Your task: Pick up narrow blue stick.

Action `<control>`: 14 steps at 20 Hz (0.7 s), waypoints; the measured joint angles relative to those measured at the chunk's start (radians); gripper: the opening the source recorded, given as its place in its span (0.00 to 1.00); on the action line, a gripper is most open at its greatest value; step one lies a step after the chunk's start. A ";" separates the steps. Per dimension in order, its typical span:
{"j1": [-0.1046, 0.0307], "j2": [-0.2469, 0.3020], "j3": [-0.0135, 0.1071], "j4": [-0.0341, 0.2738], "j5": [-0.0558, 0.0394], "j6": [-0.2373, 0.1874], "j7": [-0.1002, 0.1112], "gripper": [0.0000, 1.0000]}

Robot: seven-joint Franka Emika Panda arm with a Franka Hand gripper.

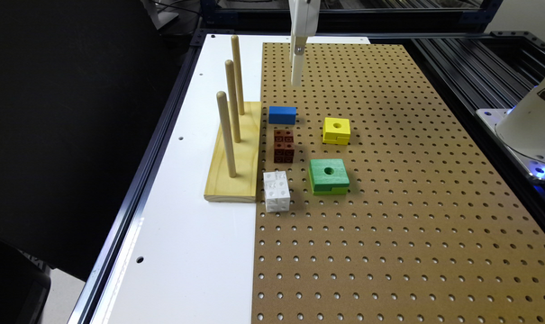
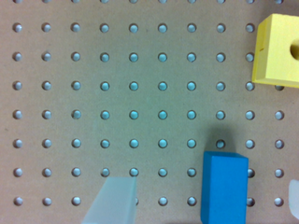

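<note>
While the open gripper (image 1: 297,76) hovers upper centre, apparently pre-grasp, it must descend and straddle the narrow blue stick (image 1: 282,115)

I see a white table top (image 1: 182,234) with a brown pegboard (image 1: 389,225) laid over most of it. Taking the brown studded block (image 1: 283,145) as my landmark: the narrow blue stick (image 1: 282,115) lies just beyond it, the white studded block (image 1: 276,191) just nearer the camera, the wooden base with three pegs (image 1: 235,153) beside it on the exterior view's left, and the yellow block (image 1: 336,130) and green block (image 1: 329,176) sit apart on the exterior view's right.
</note>
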 joint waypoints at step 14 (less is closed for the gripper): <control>0.000 0.037 0.051 0.009 0.0002 0.033 0.045 1.00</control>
